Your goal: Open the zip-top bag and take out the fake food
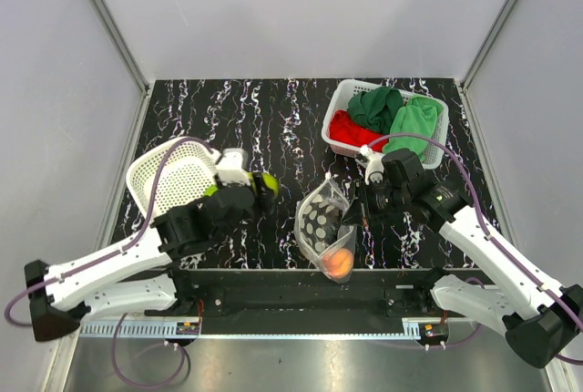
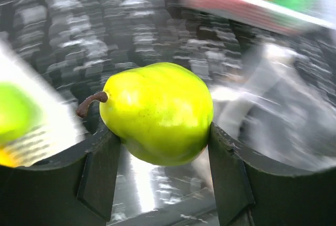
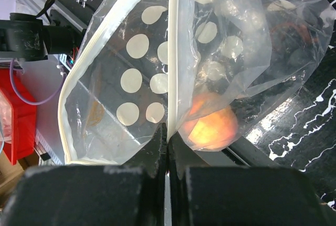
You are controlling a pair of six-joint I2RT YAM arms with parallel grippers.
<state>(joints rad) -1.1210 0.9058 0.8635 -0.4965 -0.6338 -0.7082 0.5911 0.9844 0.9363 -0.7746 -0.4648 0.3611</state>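
Observation:
My left gripper point(image 1: 261, 188) is shut on a yellow-green fruit with a brown stem point(image 1: 266, 183), held just right of the left basket. In the left wrist view the fruit point(image 2: 157, 111) sits gripped between both jaws of this gripper point(image 2: 160, 150). A green fruit point(image 2: 13, 114) shows blurred at the far left. My right gripper point(image 1: 352, 215) is shut on the zip strip of the polka-dot zip-top bag point(image 1: 319, 224), which hangs open. In the right wrist view this gripper point(image 3: 168, 137) pinches the white strip of the bag point(image 3: 134, 81). An orange-pink peach point(image 3: 211, 125) lies inside the bag point(image 1: 341, 263).
A white perforated basket point(image 1: 164, 176) lies tilted at the left. A second white basket point(image 1: 339, 108) with red and green cloths stands at the back right; it shows blurred in the left wrist view point(image 2: 236, 0). The table's front edge runs just below the bag.

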